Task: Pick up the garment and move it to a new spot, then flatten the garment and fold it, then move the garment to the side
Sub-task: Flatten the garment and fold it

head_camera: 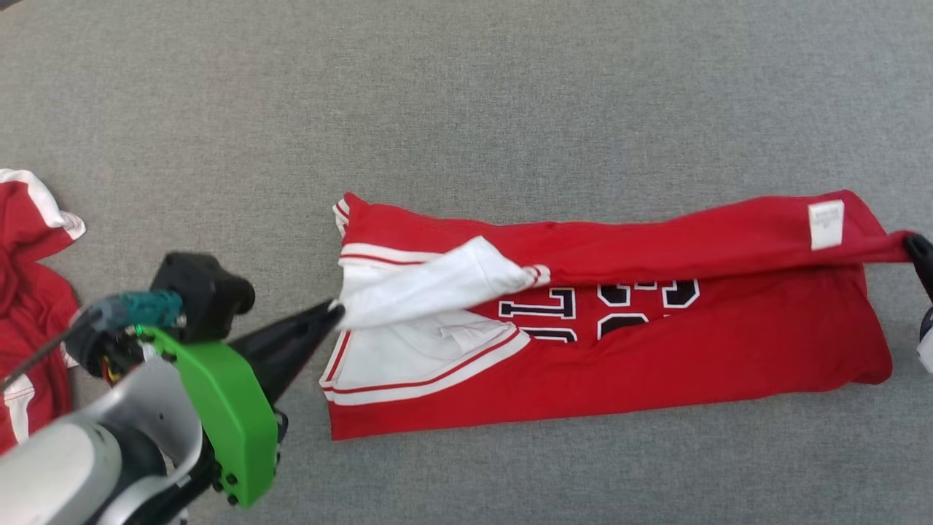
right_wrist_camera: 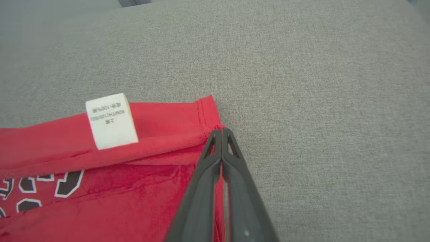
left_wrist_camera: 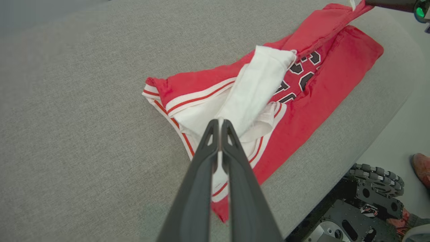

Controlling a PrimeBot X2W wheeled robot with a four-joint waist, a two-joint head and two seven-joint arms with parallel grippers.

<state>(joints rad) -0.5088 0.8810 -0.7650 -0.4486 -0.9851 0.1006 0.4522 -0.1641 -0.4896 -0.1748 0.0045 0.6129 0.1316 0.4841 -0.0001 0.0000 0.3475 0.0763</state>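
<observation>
The red sleeveless jersey, of soft cloth with white trim and black numbers, lies on the grey cloth surface, a little to the right of the middle in the head view. Its long axis runs from left to right in front of the robot, so each arm has one end of it.

The left gripper is closed on the white inner cloth at the left end. In the left wrist view its fingers are pressed together with this white cloth between the tips. The right gripper is closed on the red hem corner at the right end, near the white label. The right wrist view shows this gripper pinching the corner.

The part they hold is the far long edge, stretched between them over the numbers. The rest of the jersey lies flat, nearer to the robot. I judge that this is the folding step. The next move is probably to let go, and both grippers should open together so that the jersey stays where it is. The turned-out white cloth may bunch on the left side.

A second red garment lies well apart, at the left.
</observation>
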